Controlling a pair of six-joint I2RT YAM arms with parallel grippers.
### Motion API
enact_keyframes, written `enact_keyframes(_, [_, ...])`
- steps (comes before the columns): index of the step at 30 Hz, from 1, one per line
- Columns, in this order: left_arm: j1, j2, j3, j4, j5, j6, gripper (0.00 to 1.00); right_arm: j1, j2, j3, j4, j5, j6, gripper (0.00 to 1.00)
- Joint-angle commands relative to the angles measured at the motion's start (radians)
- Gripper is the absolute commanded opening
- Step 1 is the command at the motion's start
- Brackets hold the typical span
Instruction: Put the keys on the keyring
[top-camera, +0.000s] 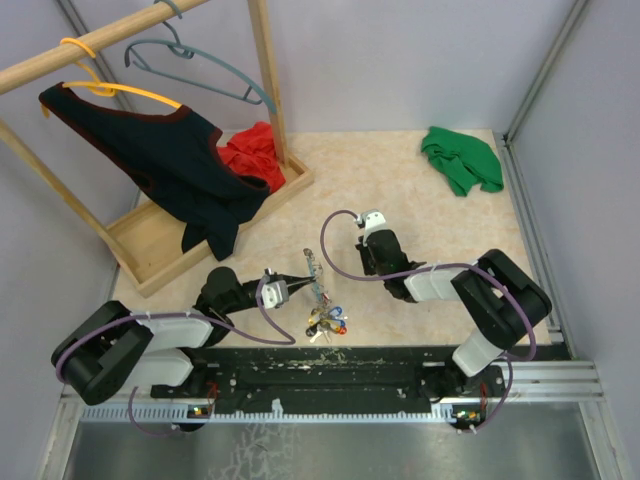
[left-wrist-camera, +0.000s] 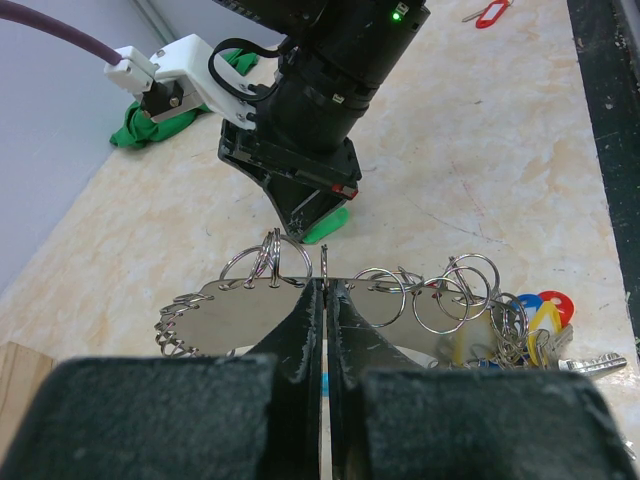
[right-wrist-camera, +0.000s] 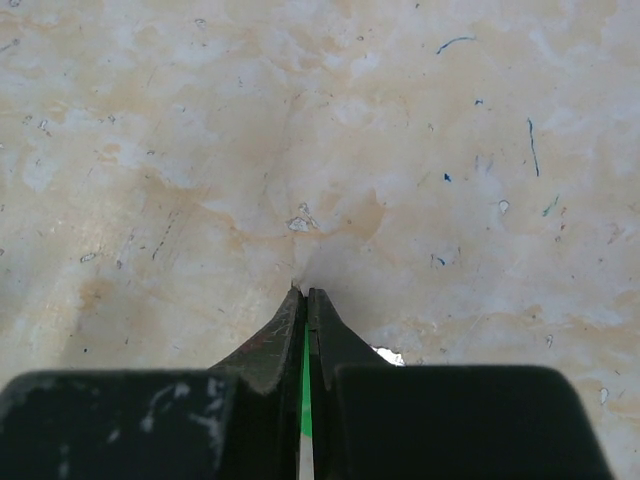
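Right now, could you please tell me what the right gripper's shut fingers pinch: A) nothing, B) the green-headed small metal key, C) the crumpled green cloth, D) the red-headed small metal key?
B: the green-headed key shows as a green sliver inside the shut right gripper.

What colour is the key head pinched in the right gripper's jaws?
Green key head, clearest in the left wrist view.
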Motion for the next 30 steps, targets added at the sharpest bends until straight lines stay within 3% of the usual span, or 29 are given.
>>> enact_keyframes(1, [-0.002,0.000,0.027,0.028,0.018,-0.011,0.00,0.012,-0.020,0.033,-0.010,0.007,-0.009,0.00])
enact_keyframes(14, [0.003,-0.010,0.047,0.029,0.005,-0.072,0.00,0.012,-0.236,0.145,-0.351,-0.141,-0.137,0.00])
enact_keyframes(20, [0.032,0.003,0.035,0.079,0.033,-0.116,0.00,0.012,-0.356,0.170,-0.429,-0.352,-0.263,0.00])
enact_keyframes(25, [0.086,0.038,0.028,0.158,0.114,-0.166,0.00,0.012,-0.377,0.299,-0.649,-0.528,-0.315,0.00])
enact_keyframes(30, [0.116,0.062,0.022,0.222,0.155,-0.184,0.00,0.014,-0.405,0.292,-0.641,-0.601,-0.368,0.00])
